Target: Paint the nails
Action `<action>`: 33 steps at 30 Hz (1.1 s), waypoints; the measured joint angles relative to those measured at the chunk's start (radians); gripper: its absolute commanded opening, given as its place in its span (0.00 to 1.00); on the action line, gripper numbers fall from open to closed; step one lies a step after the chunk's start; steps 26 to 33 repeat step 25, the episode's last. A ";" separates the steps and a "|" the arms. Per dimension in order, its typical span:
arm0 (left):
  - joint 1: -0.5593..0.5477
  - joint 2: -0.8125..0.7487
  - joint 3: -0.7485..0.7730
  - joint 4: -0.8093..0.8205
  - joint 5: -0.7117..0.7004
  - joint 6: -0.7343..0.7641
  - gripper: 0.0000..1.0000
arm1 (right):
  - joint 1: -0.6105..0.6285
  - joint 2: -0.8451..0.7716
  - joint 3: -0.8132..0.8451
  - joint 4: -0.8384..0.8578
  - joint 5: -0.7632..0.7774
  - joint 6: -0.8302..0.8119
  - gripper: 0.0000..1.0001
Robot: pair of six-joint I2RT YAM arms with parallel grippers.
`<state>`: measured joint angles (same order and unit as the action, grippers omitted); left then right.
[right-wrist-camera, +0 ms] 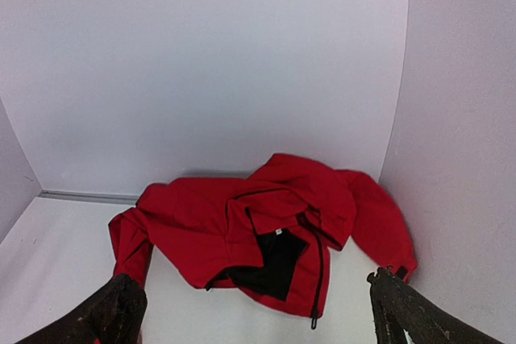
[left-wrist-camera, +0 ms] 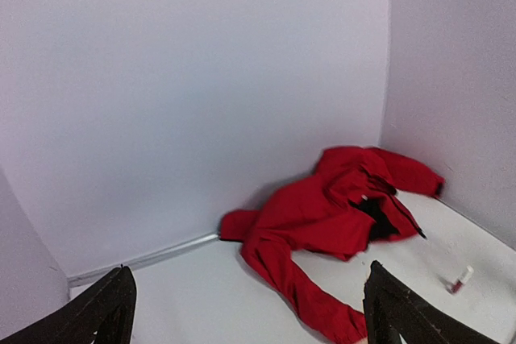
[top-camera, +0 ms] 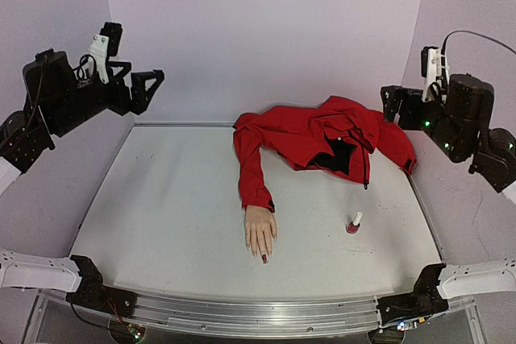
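Looking down from the top camera, I see both arms raised off the worktop [top-camera: 161, 199], one by each side wall. My left claw [top-camera: 149, 90] hangs high on the left, spread wide with nothing in it; in its wrist view the fingers [left-wrist-camera: 105, 312] sit at the bottom corners of the frame. My right claw [top-camera: 393, 104] hangs high on the right, likewise spread and holding nothing. The hand [top-camera: 260, 231] lies palm down near the middle of the worktop, fingertips toward the arm bases. Its wrist runs into the sleeve [top-camera: 251, 171] of a red jacket [top-camera: 322, 138] heaped by the back wall. Of the nails [top-camera: 264, 259], one shows dark red; the others are too small for me to judge. A bottle [top-camera: 353, 223] stands upright to the hand's right, apart from it.
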<state>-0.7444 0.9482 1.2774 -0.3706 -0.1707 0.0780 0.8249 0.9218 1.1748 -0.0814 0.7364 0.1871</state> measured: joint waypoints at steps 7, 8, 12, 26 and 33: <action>0.344 0.116 0.143 0.001 0.050 -0.052 0.99 | -0.142 0.117 0.142 -0.008 -0.053 -0.176 0.98; 0.399 0.136 0.144 0.003 0.067 -0.063 0.99 | -0.192 0.130 0.143 -0.018 -0.090 -0.179 0.98; 0.512 0.169 0.105 0.001 0.122 -0.089 0.99 | -0.464 0.167 0.143 -0.070 -0.309 -0.135 0.98; 0.519 -0.030 0.015 0.015 0.187 -0.083 0.99 | -0.721 0.045 0.112 -0.112 -0.727 0.009 0.98; 0.519 -0.030 0.015 0.015 0.187 -0.083 0.99 | -0.721 0.045 0.112 -0.112 -0.727 0.009 0.98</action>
